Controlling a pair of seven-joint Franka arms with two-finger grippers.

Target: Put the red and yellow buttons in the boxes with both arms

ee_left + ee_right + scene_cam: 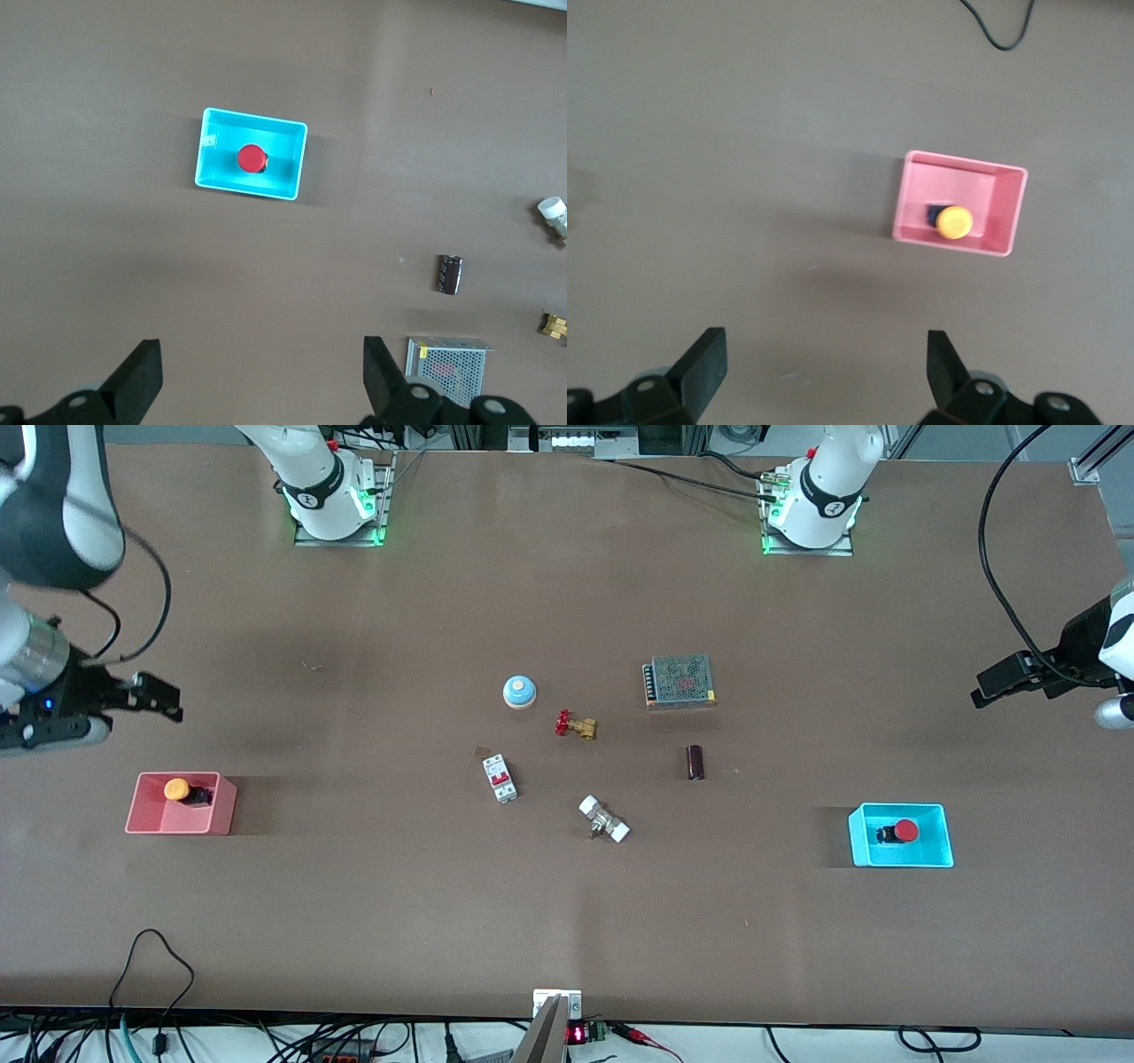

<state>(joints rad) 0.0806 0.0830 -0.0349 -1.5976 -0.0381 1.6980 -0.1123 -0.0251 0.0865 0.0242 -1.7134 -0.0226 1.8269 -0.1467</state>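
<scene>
Cut off by the front view's edge: most of both arms, only the bases and the gripper ends in frame. Left gripper (pixel 983 691) seen side-on at the left arm's end of the table, wrist lost past the edge. Right gripper (pixel 173 700) likewise, its wrist partly cropped.

In both wrist views, only the finger tips and a little of the gripper bodies inside the frame.

Black body of the yellow button (pixel 177 788) visible beside its cap. Body of the red button (pixel 252 159) visible beside its cap.

White-ended fitting (pixel 552 211) and brass valve (pixel 555 325) clipped by the left wrist view's edge.

Markings on the breaker (pixel 500 778) too small to read.
</scene>
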